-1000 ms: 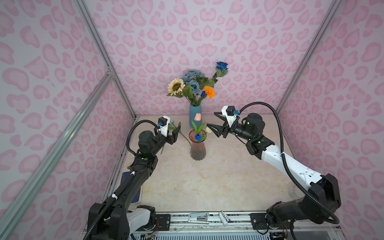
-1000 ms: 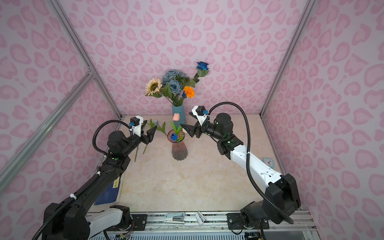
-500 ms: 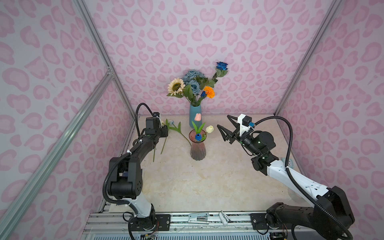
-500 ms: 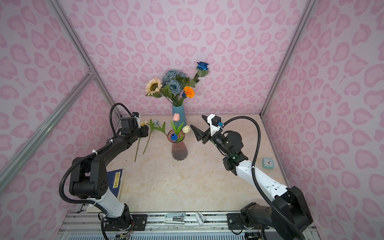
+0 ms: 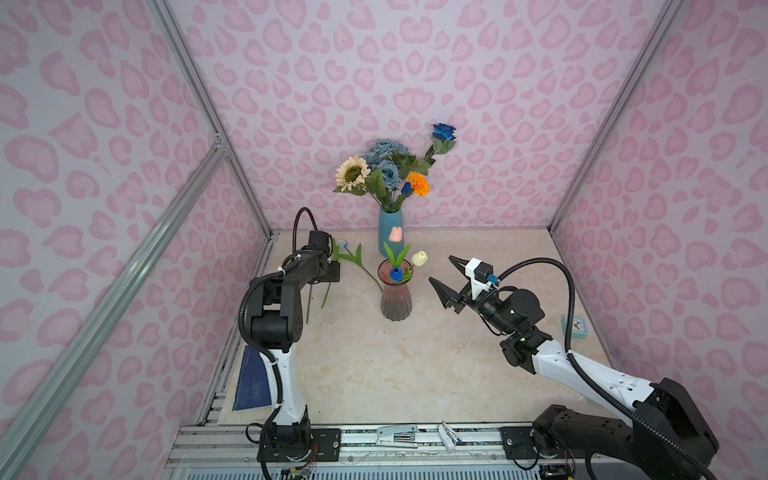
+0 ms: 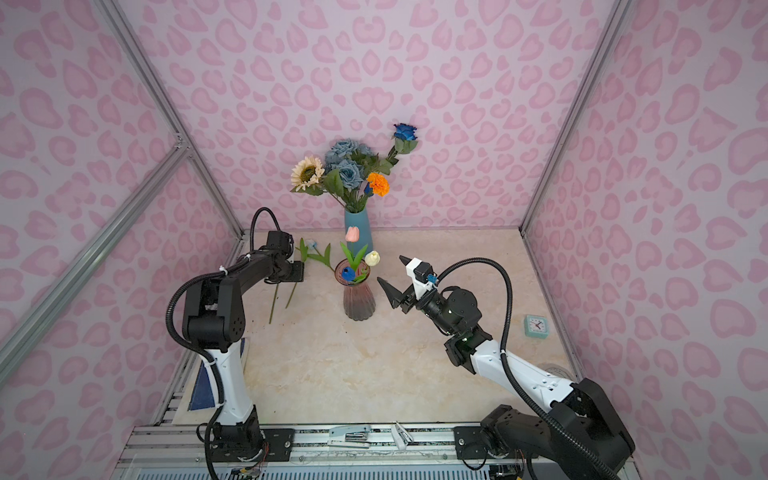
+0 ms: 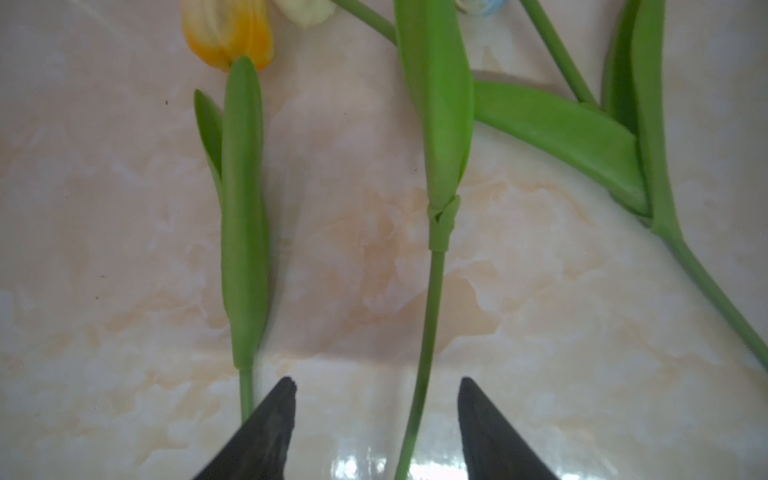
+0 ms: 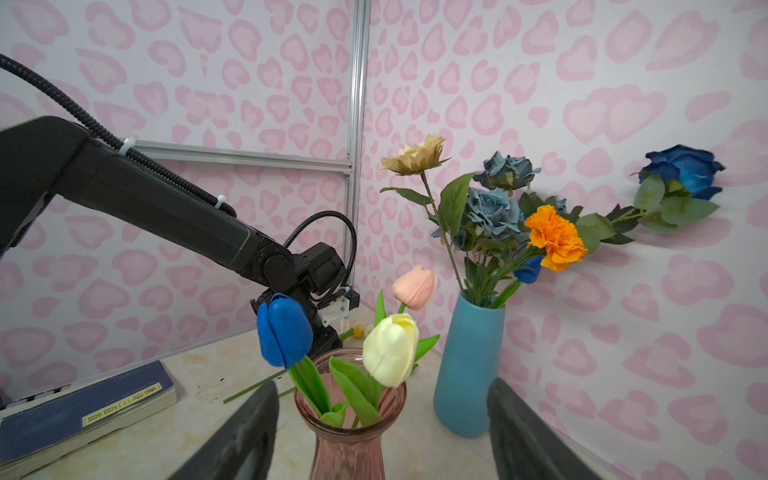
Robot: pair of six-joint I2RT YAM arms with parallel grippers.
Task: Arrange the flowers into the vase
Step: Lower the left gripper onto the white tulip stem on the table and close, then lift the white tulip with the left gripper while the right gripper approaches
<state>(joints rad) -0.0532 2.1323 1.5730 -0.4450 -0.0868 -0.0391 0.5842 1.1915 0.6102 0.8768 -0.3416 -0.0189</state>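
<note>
So right gripper [image 5: 441,269] backed off, jaws apart, white tulip [image 5: 419,258] in the vase [image 5: 395,299]; left gripper [image 7: 376,380], jaws apart, now straddles next stem [image 7: 432,311] at vase's 9 o'clock.

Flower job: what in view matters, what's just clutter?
Job: pink vase, three tulips in it, loose tulips, left gripper open over them, right gripper open, bouquet in blue vase.
Clutter: blue book, clock, stapler.
</note>
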